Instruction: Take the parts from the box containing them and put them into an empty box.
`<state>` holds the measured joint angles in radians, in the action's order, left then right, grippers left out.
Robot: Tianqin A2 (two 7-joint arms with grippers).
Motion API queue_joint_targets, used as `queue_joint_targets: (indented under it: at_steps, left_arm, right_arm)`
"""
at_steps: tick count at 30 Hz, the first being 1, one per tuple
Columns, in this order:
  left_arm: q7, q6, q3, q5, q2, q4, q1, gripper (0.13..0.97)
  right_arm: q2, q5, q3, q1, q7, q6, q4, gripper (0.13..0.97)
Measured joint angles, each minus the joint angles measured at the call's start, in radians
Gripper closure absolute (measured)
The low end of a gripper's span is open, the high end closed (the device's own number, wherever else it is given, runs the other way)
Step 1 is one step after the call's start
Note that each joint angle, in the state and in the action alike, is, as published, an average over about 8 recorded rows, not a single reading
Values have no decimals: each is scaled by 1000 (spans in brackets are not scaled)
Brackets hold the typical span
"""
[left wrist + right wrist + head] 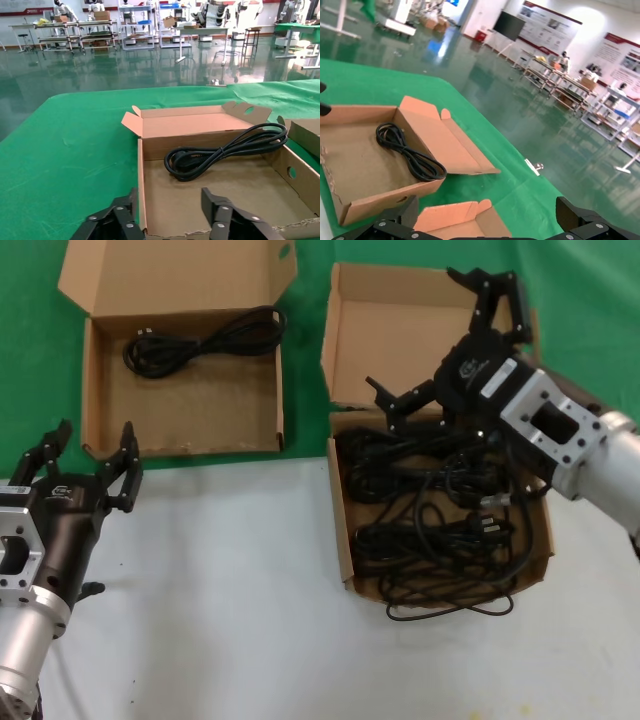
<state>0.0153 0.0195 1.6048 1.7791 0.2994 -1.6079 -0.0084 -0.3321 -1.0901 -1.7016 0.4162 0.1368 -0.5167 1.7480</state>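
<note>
Head view: no legible labels; right gripper (447, 340) and left gripper (85, 457) fingers spread, empty.

A table (200, 570) draped in green cloth (30, 360) at the back and bare white at the front carries 2 open cardboard boxes, set side by side and slightly apart. The wider box (185, 390) lies on the robot's left, just inside the cloth's edge, while the squarish box (440, 500) on the right sits mostly on the white surface, a loop of black cable (450, 605) spilling over its front wall onto the tabletop.
</note>
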Motion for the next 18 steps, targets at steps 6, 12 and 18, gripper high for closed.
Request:
queue_joint_targets:
  at_steps: [6, 12, 18]
  left_arm:
    - [-2, -2, -1, 2, 0, 1, 1, 597]
    - [-3, -4, -1, 5, 0, 2, 2, 470]
    - [-5, -7, -2, 7, 0, 3, 3, 349]
  right_arm:
    - [4, -81, 12, -47, -16, 59, -17, 129]
    - [7, -160, 23, -94, -31, 117, -33, 129]
    - [11, -241, 35, -141, -46, 176, -50, 129]
